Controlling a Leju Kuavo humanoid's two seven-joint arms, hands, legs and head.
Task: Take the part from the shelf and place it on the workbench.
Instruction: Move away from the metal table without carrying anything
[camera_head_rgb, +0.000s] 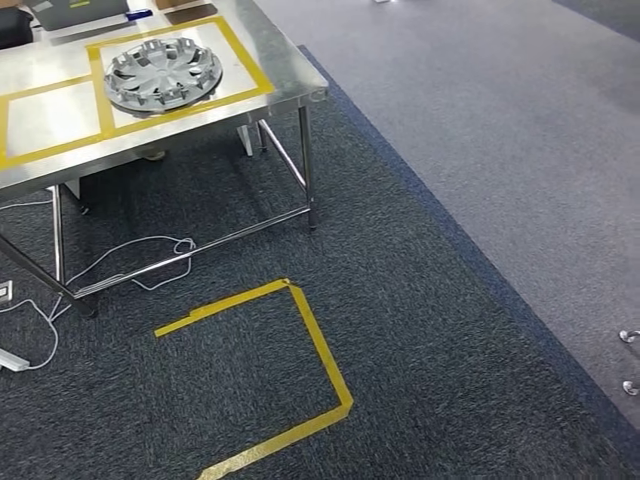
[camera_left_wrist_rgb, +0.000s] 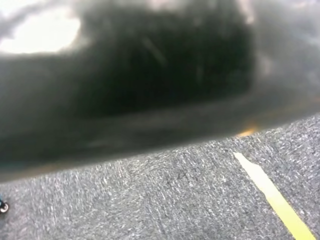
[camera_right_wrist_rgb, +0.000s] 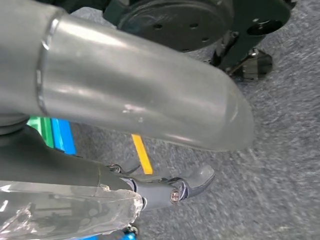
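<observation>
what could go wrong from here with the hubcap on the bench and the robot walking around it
1. White cables lie loose on the carpet under the workbench; a foot stepping close could snag them.
2. The hubcap sits inside its yellow tape square near the bench's corner; a bump against the table leg might shift it out of the square.
3. The left wrist view is blurred and dark, so that side gives little warning of obstacles.

right robot hand (camera_right_wrist_rgb: 177, 187) low above the floor, fingers extended, nothing in its grasp
</observation>
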